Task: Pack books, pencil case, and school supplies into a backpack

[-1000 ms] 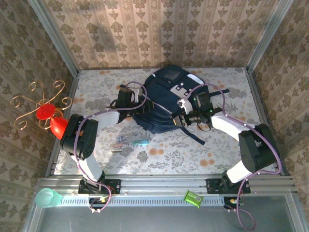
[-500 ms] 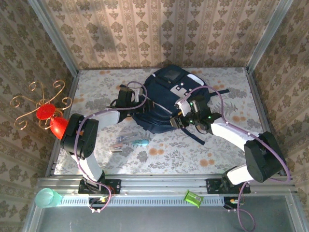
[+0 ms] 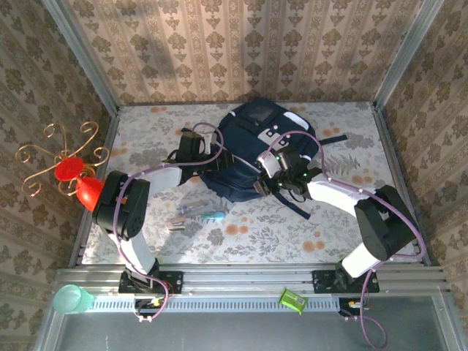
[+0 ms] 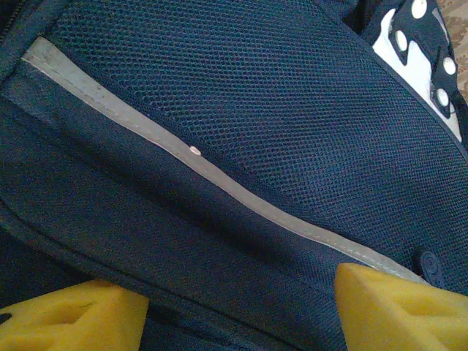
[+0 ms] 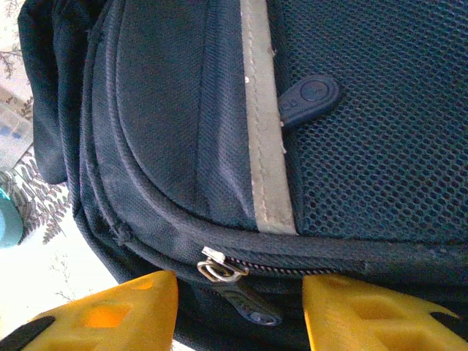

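The dark navy backpack (image 3: 252, 142) lies at the back middle of the table. My left gripper (image 3: 191, 150) is open against its left side, with mesh and a grey strip (image 4: 219, 183) ahead of the yellow fingertips (image 4: 73, 318). My right gripper (image 3: 265, 174) is open at the pack's near right edge. Its jaws straddle a metal zip slider (image 5: 219, 267) and the slider's dark pull tab without touching either. The school supplies (image 3: 196, 214), a teal-handled tool and thin sticks, lie on the table in front of the pack. The books and the pencil case are out of view.
A backpack strap (image 3: 292, 203) trails onto the table toward the near right. A red cone with a gold wire ornament (image 3: 73, 174) stands against the left wall. A green cup (image 3: 72, 298) and a small green item (image 3: 292, 300) sit on the front rail.
My right arm has swung left along the pack's near edge, bringing its gripper to the zip. Its jaws widened, then narrowed partway. The left arm has stayed still.
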### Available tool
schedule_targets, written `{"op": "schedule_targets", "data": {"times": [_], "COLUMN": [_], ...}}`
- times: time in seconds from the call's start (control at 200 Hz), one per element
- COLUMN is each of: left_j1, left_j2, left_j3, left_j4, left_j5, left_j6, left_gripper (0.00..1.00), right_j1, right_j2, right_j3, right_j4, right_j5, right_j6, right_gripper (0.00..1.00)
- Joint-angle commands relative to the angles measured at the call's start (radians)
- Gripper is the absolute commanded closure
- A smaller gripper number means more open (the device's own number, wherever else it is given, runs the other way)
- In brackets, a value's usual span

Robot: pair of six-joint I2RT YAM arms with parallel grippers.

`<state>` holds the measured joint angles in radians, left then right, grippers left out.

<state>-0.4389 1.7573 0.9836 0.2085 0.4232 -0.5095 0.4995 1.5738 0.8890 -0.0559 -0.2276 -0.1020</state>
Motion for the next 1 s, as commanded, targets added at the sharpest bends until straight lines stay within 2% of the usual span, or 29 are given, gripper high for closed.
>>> {"op": "schedule_targets", "data": {"times": [0.0, 0.085, 0.385, 0.58, 0.595, 0.875, 0.995], "left_j1": [-0.011, -0.011, -0.012, -0.012, -0.037, -0.068, -0.086], "left_j2": [0.014, 0.018, 0.025, 0.022, 0.021, 0.024, 0.038], "left_j3": [0.027, 0.026, 0.022, 0.011, 0.01, -0.009, -0.017], "left_j4": [-0.006, -0.004, 0.004, 0.013, 0.015, 0.047, 0.075], "left_j5": [0.026, 0.027, 0.031, 0.025, 0.025, 0.005, -0.003], "left_j6": [0.002, 0.003, -0.004, -0.006, -0.007, -0.028, -0.048], "left_gripper": [0.32, 0.32, 0.32, 0.33, 0.33, 0.33, 0.33], "right_j1": [0.022, 0.031, 0.04, 0.04, 0.04, 0.045, 0.066], "right_j2": [0.007, -0.002, -0.041, -0.081, -0.081, -0.082, -0.076], "right_j3": [0.009, -0.018, -0.114, -0.181, -0.184, -0.242, -0.246], "right_j4": [-0.001, 0.026, 0.153, 0.248, 0.255, 0.394, 0.443], "right_j5": [0.044, 0.085, 0.109, 0.044, 0.035, -0.089, -0.094], "right_j6": [0.003, 0.023, 0.1, 0.171, 0.176, 0.322, 0.383], "right_gripper": [0.58, 0.61, 0.85, 0.98, 0.98, 1.0, 1.0]}}
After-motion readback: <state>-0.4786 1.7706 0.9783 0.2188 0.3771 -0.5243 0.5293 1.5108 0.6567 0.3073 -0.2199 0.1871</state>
